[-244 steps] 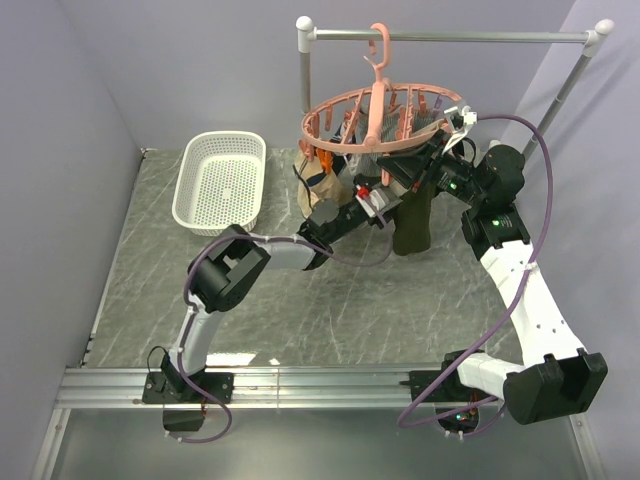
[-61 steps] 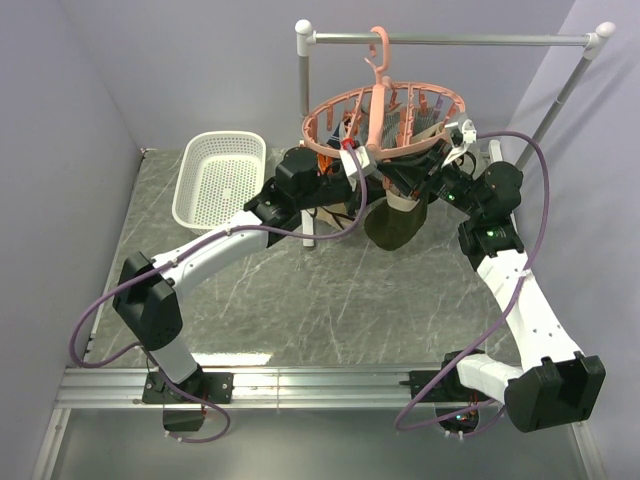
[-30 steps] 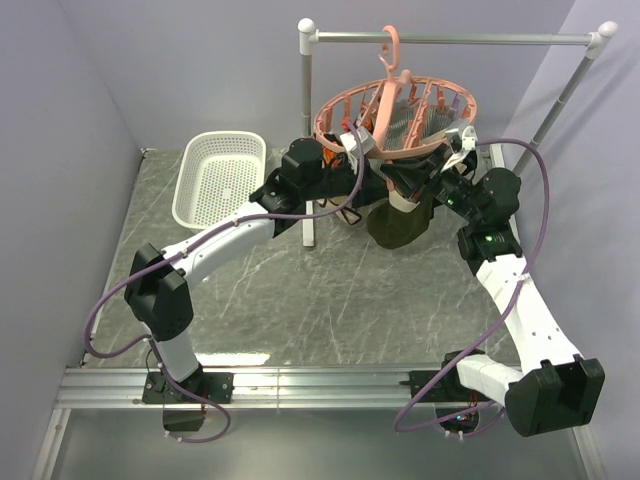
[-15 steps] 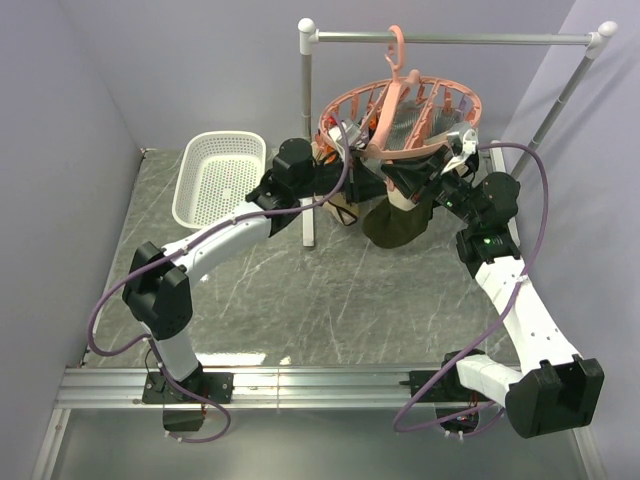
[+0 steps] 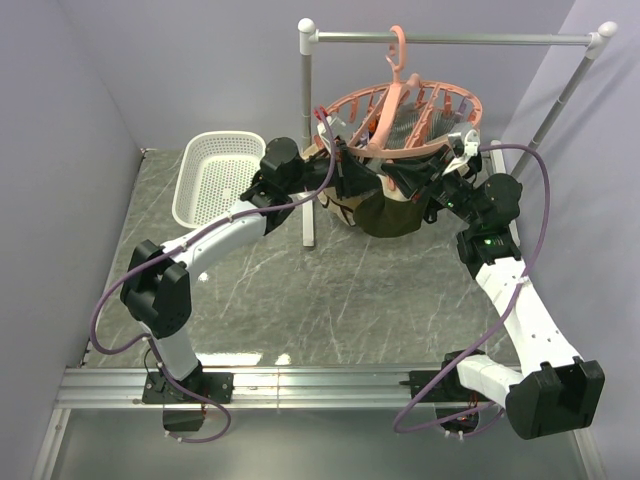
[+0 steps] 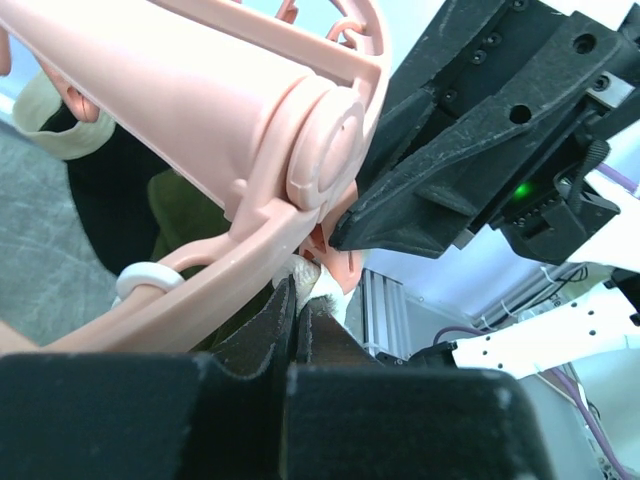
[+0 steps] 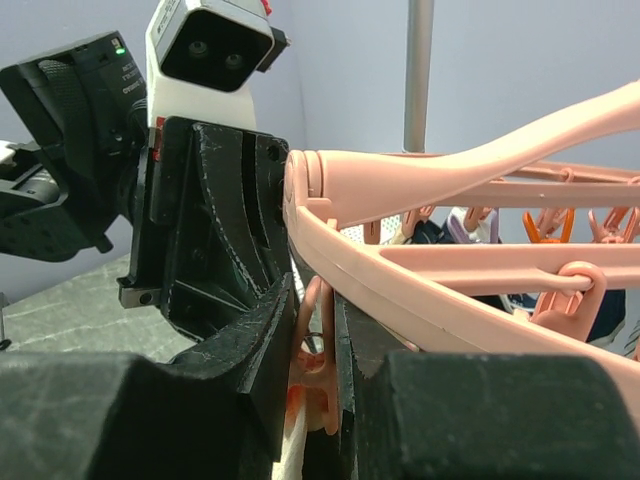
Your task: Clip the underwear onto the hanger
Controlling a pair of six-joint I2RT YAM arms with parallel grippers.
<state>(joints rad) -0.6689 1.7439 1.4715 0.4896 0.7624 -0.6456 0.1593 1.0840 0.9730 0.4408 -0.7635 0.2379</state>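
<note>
From above: one hanger point(image 5: 400, 85) hooked on one rail point(image 5: 480, 38), one underwear point(image 5: 386, 214) under its ring, one basket point(image 5: 220, 178). Two arms stretch up, left gripper point(image 5: 355, 180) meeting right gripper point(image 5: 400, 182). Left wrist: fingers point(image 6: 262, 340) pinch the pale waistband point(image 6: 318, 283). Right wrist: jaws squeeze one peg point(image 7: 315, 350)

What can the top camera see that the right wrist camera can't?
Only the top view shows the white basket and the underwear with its green cloth hanging down. Only the right wrist view shows, up close, the right gripper squeezing one pink peg. Both show the pink hanger and the grey rail stand.
</note>
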